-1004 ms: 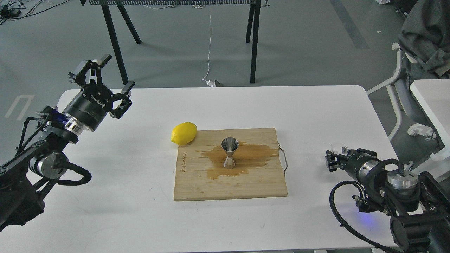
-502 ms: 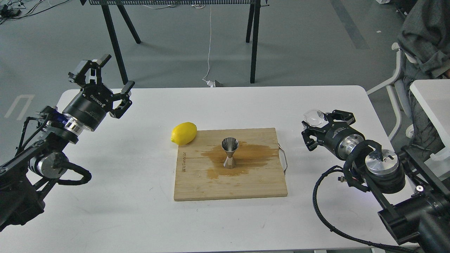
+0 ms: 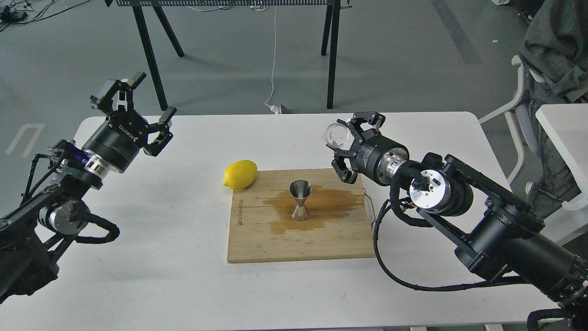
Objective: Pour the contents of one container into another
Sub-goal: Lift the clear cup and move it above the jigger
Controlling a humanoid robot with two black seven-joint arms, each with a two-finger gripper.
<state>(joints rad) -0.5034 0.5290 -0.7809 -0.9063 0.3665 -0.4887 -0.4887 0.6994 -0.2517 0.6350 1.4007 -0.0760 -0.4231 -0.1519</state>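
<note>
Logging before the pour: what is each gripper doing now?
Left gripper: open, empty.
Right gripper: closed on the glass cup.

White capital letters reading "ROBOTIQ" run along the black round body of the left gripper [image 3: 139, 106], which is raised over the table's far left corner. From here the word appears tilted and partly upside down, so the letters read backwards along the casing.

A short dark line of lettering is burned into the wooden cutting board [image 3: 301, 243], along its left edge and turned sideways. It is too small and blurred to make out the word.

Faint small print sits below the brand name on the left gripper's casing; it cannot be read. No other writing, numbers or signs are legible anywhere else.
</note>
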